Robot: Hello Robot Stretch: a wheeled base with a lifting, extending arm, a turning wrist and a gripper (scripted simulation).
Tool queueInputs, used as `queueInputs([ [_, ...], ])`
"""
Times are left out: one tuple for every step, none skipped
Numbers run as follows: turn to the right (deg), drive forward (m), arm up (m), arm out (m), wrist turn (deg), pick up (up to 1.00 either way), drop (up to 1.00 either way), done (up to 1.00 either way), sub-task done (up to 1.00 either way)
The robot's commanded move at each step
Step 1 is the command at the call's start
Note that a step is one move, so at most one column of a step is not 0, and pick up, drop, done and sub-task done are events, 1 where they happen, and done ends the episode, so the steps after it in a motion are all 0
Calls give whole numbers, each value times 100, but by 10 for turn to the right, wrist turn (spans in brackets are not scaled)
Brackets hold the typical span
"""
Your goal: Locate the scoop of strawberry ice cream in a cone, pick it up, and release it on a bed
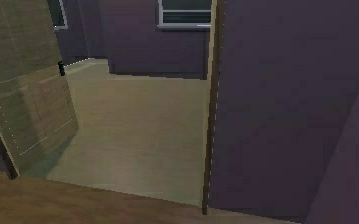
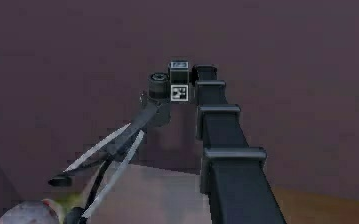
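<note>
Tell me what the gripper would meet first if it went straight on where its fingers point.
Probably the pale pinkish blob in the arm side view's lower left corner, just beyond the gripper; depth is unclear.

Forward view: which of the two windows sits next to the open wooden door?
The narrow window at the top left, just right of the door's upper edge. The wider window sits farther right, beside the dark door frame.
</note>
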Motion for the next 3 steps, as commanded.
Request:
queueInputs([
  [0, 0, 0, -24, 0, 0, 0, 0, 0],
  [-450, 0, 0, 0, 0, 0, 0, 0, 0],
  [-450, 0, 0, 0, 0, 0, 0, 0, 0],
])
